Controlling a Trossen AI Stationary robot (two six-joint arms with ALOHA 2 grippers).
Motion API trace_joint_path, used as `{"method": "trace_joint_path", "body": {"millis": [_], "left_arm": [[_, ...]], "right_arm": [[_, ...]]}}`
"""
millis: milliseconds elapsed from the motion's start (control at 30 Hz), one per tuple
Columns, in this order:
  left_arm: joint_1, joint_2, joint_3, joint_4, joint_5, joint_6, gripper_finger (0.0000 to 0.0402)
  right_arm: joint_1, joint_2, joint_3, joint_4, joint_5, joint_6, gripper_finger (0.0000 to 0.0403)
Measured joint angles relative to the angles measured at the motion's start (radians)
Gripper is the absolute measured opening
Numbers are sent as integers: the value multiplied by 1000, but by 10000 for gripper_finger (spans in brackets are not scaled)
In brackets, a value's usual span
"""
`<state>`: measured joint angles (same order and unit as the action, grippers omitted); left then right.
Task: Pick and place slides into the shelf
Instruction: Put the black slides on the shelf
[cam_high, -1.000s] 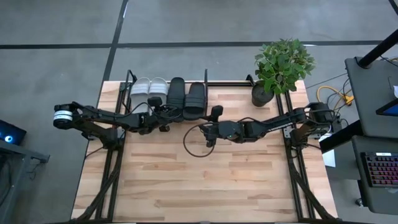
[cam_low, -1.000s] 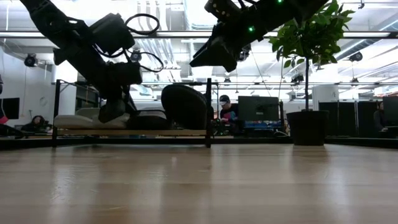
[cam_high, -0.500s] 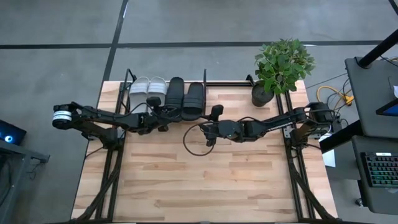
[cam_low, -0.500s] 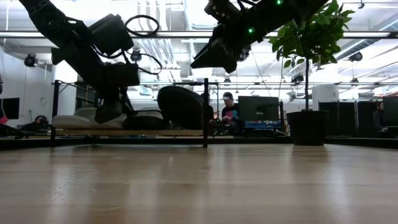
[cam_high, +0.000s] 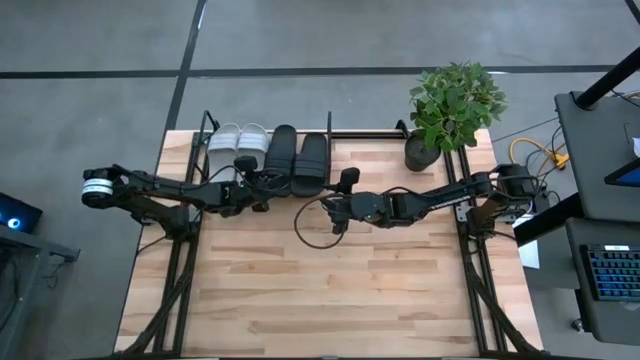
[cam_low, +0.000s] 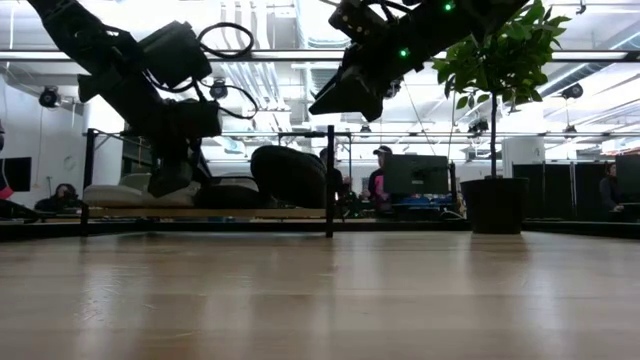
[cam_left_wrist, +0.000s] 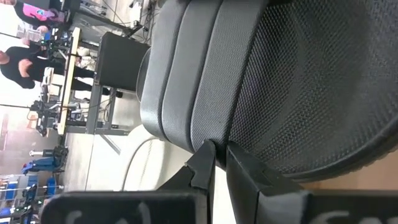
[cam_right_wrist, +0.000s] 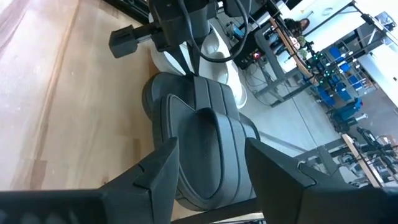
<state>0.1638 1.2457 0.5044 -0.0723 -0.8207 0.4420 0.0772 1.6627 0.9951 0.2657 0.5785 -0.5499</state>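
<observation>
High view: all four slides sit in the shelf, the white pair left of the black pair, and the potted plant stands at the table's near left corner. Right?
Not quite. The high view shows the potted plant at the far right corner, right of the shelf. The slides do sit there, white pair left of black.

No legible text (none anywhere)

black slide (cam_high: 282, 157) nudged slightly left and tipped lower, left claw (cam_high: 262, 184) drawn slightly back
</observation>
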Motion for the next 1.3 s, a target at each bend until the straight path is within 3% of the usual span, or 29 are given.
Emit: {"method": "trace_joint_path", "body": {"millis": [533, 967, 1100, 1300], "left_arm": [[2, -67, 0, -60, -4, 9, 12], [9, -40, -4, -25, 28, -26, 17], [8, -38, -4, -28, 45, -44, 45], [9, -46, 5, -38, 139, -43, 126]], "right_arm": [[0, 0, -1, -14, 0, 11, 176], [-2, 0, -1, -23, 0, 18, 168], [-2, 0, -1, -23, 0, 18, 166], [-2, 0, -1, -23, 0, 18, 165]]}}
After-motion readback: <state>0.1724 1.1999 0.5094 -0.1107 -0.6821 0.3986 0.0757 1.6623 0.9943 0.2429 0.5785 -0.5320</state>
